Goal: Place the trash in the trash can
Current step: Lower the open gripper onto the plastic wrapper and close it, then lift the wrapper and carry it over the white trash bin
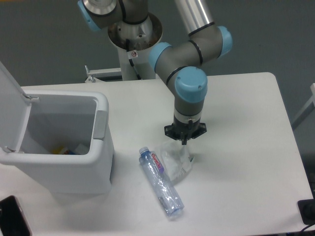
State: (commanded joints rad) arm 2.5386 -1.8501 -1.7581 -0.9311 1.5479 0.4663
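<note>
The crumpled clear-whitish plastic wrapper point(176, 161) hangs from my gripper's closed fingers over the white table point(241, 123), right of centre. The clear water bottle point(160, 181) with a blue cap and red label lies on its side just left of the wrapper, cap pointing to the back left. My gripper point(184, 142) points straight down at the wrapper's upper edge. Its fingers show as one narrow dark tip, closed on the wrapper. The white trash can point(101, 162) stands at the left with its lid point(11, 103) open.
Some small items, yellow and blue among them, lie at the bottom of the trash can. A dark flat object point(12, 216) sits at the front left corner. The table's front edge is just beyond the bottle's base.
</note>
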